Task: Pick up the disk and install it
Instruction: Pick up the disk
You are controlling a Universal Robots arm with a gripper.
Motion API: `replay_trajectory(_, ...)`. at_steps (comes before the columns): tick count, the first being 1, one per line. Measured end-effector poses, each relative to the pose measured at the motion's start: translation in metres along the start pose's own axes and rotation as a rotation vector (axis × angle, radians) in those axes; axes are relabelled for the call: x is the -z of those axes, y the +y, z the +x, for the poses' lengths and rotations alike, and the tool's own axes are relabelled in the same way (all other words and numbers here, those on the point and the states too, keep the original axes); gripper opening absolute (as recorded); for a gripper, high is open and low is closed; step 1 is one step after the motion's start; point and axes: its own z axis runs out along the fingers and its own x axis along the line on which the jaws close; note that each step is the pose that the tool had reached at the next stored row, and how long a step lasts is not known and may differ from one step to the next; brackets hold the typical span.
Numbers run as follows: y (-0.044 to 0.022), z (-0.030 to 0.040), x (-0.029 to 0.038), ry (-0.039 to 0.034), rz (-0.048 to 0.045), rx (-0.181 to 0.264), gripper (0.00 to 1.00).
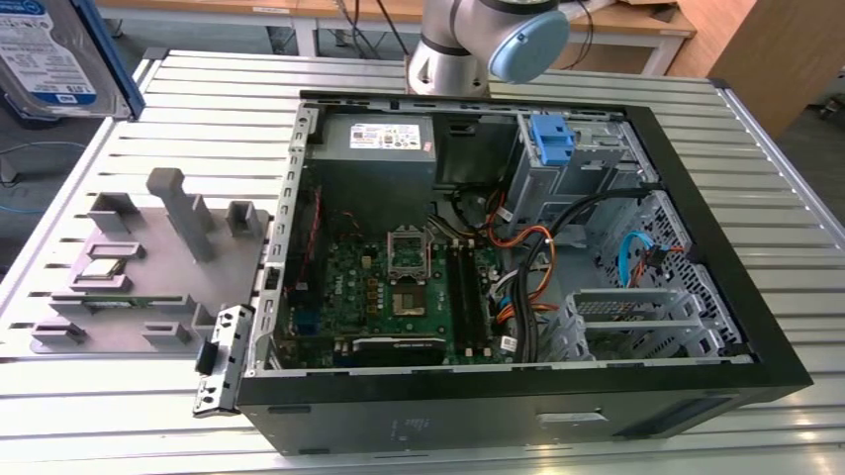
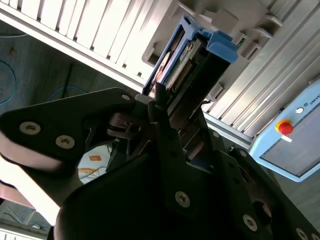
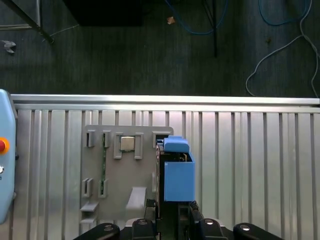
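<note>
My gripper (image 2: 162,107) is clenched on the disk (image 2: 190,65), held edge-on, its blue rail outermost. Beneath it lies the grey holder (image 3: 120,185) on the desk (image 3: 250,175); the open computer case (image 1: 436,416) stands well apart. Pick-up looks done, installing not yet. I judge seating needs the rails squared to a bay.

A robotics lab or workshop: a slatted aluminium table (image 1: 198,109) carries an open desktop computer case (image 1: 502,406) with boards and wiring bare, and a robot arm's (image 1: 462,49) pale base stands at its far edge. A grey fixture plate (image 1: 158,262) with slots for parts lies on the exterior view's left, and a control pendant (image 2: 300,145) with a red stop button (image 2: 285,128) shows in the second wrist view. Loose blue cables (image 3: 285,15) trail over a dark floor (image 3: 125,50), with wooden desks (image 1: 620,25) farther back.
</note>
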Motion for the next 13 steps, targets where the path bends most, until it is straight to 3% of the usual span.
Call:
replay_trajectory(4, 0.0002, -0.0004, 0.009, 0.0001, -0.0002, 0.0, 0.35)
replay_trajectory(13, -0.0014, -0.0004, 0.0095, 0.0001, -0.0002, 0.0, 0.35)
